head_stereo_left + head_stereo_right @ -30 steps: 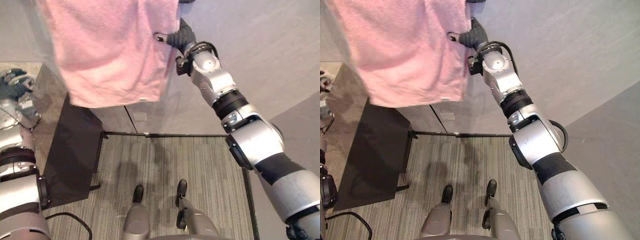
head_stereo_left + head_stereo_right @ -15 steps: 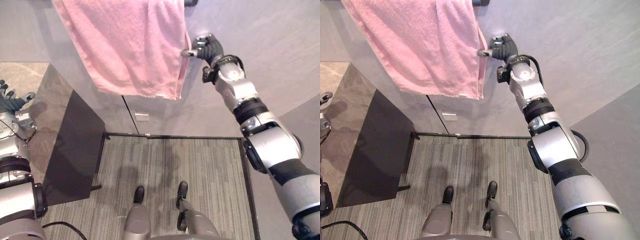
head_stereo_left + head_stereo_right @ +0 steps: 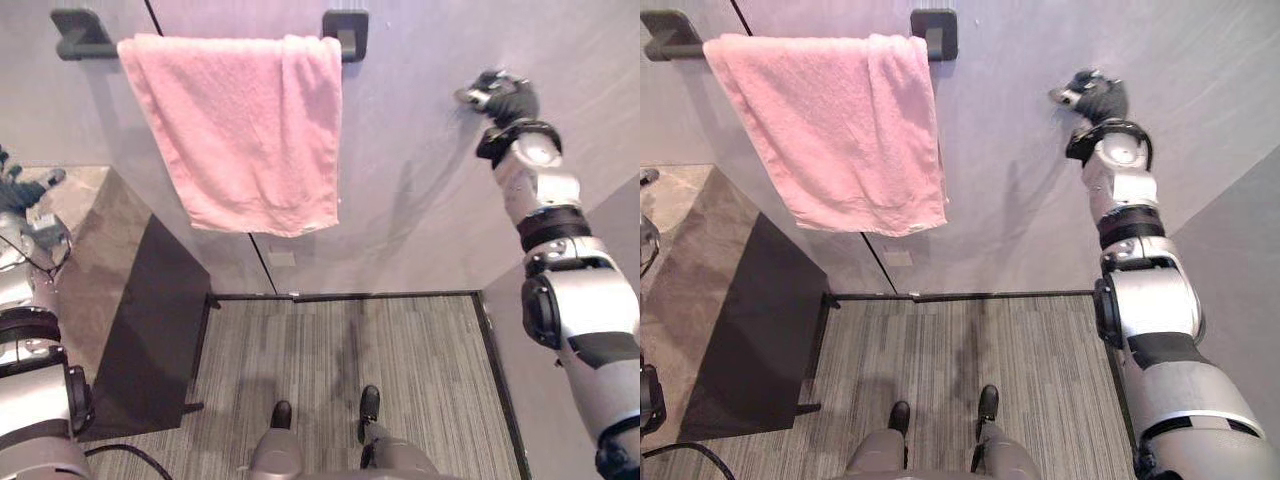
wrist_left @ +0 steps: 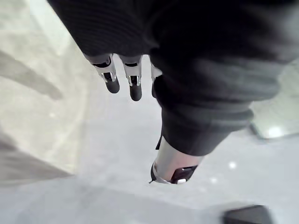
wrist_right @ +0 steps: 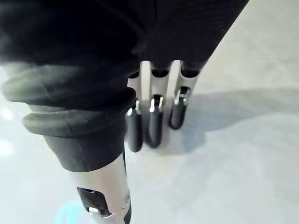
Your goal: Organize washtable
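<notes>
On the grey wall [image 3: 420, 200]: we note a pink terry towel [image 3: 245, 130] draped over a dark bar with square end brackets [image 3: 345, 22]. It hangs flat, with an extra fold at its right edge.
Right hand [image 3: 499, 96]: high by the wall, well apart from the towel, to its right. Fingers [image 5: 154, 126] straight, side by side, holding nothing. We cannot tell whether they touch the wall.
Left hand [image 3: 20, 188]: over the mottled stone washtable top [image 3: 95, 230]. Fingers [image 4: 111, 79] loosely extended, empty.
Below: striped grey carpet [image 3: 350, 370].
</notes>
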Tool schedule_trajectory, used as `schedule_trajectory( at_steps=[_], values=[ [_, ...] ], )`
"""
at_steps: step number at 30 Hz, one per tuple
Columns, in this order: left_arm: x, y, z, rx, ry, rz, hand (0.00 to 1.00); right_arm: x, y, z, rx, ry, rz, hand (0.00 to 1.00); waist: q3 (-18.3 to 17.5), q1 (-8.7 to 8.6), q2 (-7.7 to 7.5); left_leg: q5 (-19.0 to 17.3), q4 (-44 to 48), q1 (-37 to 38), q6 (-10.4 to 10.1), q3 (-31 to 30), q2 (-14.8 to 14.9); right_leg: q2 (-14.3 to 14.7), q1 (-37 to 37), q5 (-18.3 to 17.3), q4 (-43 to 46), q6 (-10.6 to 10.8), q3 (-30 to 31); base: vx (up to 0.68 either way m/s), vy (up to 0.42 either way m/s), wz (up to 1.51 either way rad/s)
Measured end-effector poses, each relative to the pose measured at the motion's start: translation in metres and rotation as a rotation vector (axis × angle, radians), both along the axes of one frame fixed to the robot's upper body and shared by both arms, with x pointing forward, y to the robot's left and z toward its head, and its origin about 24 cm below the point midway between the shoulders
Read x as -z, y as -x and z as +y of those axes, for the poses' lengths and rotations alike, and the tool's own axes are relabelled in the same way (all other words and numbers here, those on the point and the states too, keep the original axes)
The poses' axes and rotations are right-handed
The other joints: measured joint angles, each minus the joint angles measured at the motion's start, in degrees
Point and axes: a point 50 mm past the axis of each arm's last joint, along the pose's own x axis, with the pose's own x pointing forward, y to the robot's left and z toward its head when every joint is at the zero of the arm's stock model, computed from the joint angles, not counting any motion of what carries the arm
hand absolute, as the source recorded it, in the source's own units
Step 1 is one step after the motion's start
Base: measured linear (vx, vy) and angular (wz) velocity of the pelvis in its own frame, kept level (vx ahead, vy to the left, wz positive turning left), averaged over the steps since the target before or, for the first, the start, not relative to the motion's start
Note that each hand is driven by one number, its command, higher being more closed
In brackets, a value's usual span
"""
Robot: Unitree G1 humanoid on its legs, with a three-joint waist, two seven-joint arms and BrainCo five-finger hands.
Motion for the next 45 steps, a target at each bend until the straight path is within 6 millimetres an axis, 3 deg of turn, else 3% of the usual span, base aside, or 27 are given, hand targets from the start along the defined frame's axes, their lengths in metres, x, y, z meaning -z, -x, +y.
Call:
schedule_trajectory(
  at_steps=[2, 7, 10, 12, 18, 24, 31, 33, 38, 45],
  values=[
    [-0.016, 0.005, -0.008, 0.017, -0.038, -0.098, 0.00, -0.011, 0.013, -0.002, 0.017, 0.035, -0.102, 0.00, -1.59, -0.34, 0.65, 0.03, -0.57, 0.18, 0.01, -0.10, -0.11, -0.12, 0.01, -0.11, 0.06, 0.35, -0.13, 0.02, 0.055, 0.05],
    [-0.017, 0.006, -0.039, 0.157, -0.116, -0.145, 0.00, -0.015, 0.037, 0.007, -0.063, 0.124, -0.242, 0.00, -3.71, -1.98, 1.81, 0.04, -1.64, 2.84, -0.08, -0.74, -0.04, -0.20, 3.17, -0.77, 0.21, 0.96, -1.44, 0.06, 0.047, 0.08],
    [-0.017, 0.008, -0.060, 0.264, -0.196, -0.143, 0.00, -0.021, 0.050, 0.030, -0.203, 0.202, -0.325, 0.00, -4.77, -2.24, 1.58, -0.11, -1.97, 3.03, 0.12, -0.67, -0.04, -0.25, 3.20, -1.40, 0.02, 1.36, -1.33, 0.01, 0.036, 0.03],
    [-0.009, 0.012, -0.075, 0.350, -0.246, -0.115, 0.00, -0.012, 0.058, 0.060, -0.369, 0.281, -0.342, 0.00, -6.74, -2.25, 1.46, -0.15, -2.74, 3.36, 0.20, -0.64, 0.05, -0.23, 3.26, -1.73, 0.01, 1.41, -1.37, 0.00, 0.000, 0.00],
    [-0.014, 0.015, -0.091, 0.421, -0.284, -0.166, 0.00, 0.003, 0.062, 0.093, -0.569, 0.360, -0.318, 0.00, -7.77, -1.28, 0.79, -0.17, -3.78, 4.10, 0.28, -0.51, 0.07, -0.33, 3.81, -1.88, -0.02, 1.50, -1.53, 0.00, 0.005, 0.02],
    [0.006, 0.017, -0.100, 0.512, -0.270, -0.100, 0.00, 0.025, 0.066, 0.123, -0.746, 0.439, -0.250, 0.00, -8.32, -1.22, 0.74, -0.16, -3.84, 4.03, 0.27, -0.59, 0.08, -0.35, 3.84, -1.86, -0.01, 1.45, -1.72, 0.00, 0.000, 0.00],
    [0.021, 0.009, -0.116, 0.640, -0.207, -0.060, 0.00, 0.047, 0.069, 0.140, -0.871, 0.496, -0.162, 0.00, -8.31, -1.07, 0.76, -0.13, -3.63, 2.66, 0.21, -1.12, 0.10, -0.40, 2.88, -1.86, -0.02, 1.37, -2.37, 0.00, 0.009, 0.04],
    [0.025, 0.000, -0.124, 0.700, -0.178, -0.038, 0.00, 0.054, 0.068, 0.148, -0.907, 0.509, -0.132, 0.00, -8.27, -0.01, 0.77, 0.06, -3.50, 1.26, -0.05, -0.77, 0.15, -0.34, 1.29, -1.74, -0.01, 1.27, -2.17, -0.01, 0.011, -0.07],
    [0.018, -0.013, -0.133, 0.761, -0.164, -0.049, 0.00, 0.052, 0.063, 0.165, -0.952, 0.514, -0.126, 0.00, -7.62, 0.24, 1.05, 0.75, -3.63, 0.13, -0.24, 0.20, 0.32, -0.11, -0.97, -0.74, 0.03, 0.59, -1.39, 0.03, 0.018, -0.11],
    [0.008, -0.032, -0.155, 0.894, -0.195, -0.023, 0.00, 0.049, 0.068, 0.205, -1.077, 0.582, -0.140, 0.00, -4.60, 0.04, 1.28, 0.73, -3.49, -0.95, -0.22, 2.98, 0.16, -0.06, -3.41, 0.09, 0.03, 0.61, 0.87, 0.01, 0.037, -0.19]
  ],
)
